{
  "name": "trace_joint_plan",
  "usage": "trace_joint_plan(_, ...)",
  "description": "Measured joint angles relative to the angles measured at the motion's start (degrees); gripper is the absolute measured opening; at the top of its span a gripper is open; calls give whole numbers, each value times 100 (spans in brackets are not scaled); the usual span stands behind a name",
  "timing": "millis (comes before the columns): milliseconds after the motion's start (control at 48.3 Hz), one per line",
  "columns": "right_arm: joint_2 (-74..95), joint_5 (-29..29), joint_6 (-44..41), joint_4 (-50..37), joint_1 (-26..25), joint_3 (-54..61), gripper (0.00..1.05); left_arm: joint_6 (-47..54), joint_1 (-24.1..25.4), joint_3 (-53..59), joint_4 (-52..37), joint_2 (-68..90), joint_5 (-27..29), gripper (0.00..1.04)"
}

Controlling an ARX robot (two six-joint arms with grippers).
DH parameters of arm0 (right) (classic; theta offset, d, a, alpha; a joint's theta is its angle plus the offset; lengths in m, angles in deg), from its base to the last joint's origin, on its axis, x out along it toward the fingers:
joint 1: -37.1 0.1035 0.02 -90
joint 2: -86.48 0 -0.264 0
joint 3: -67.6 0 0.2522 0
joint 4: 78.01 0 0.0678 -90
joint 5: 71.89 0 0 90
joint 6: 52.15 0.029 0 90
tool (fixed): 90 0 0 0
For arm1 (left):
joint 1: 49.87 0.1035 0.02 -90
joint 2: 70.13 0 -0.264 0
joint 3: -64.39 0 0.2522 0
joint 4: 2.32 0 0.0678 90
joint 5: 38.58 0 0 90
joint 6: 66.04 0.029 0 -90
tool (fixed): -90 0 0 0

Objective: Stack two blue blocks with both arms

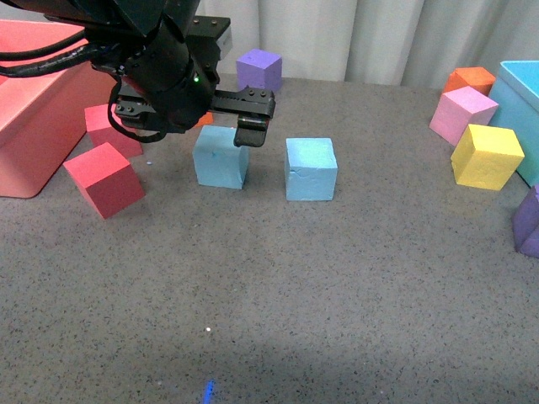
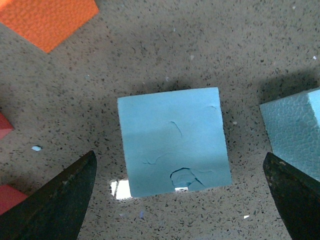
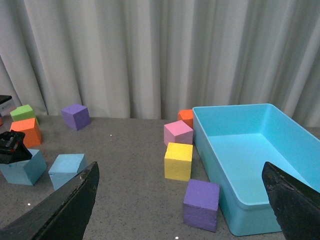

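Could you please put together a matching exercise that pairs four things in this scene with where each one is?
Things
1. left gripper
2. yellow cube
3. red bin
4. right blue block

Places or states
A. next to the turquoise bin
B. at the far left in the front view
C. open, hovering over the left blue block
D. just right of the left blue block, untouched

Pairs: 1-C, 2-A, 3-B, 4-D
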Motion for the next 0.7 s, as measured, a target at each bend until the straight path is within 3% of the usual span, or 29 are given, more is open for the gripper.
trace_joint_plan(311,0,0,0,0,0,0,95,-109,37,-857,562,866,125,98)
trace_joint_plan(559,0,0,0,2,0,0,95,-304,74,-1040,715,1005,20,60)
trace_joint_plan(704,0,0,0,2,0,0,95,-411,-7,-872,691,780,179,53)
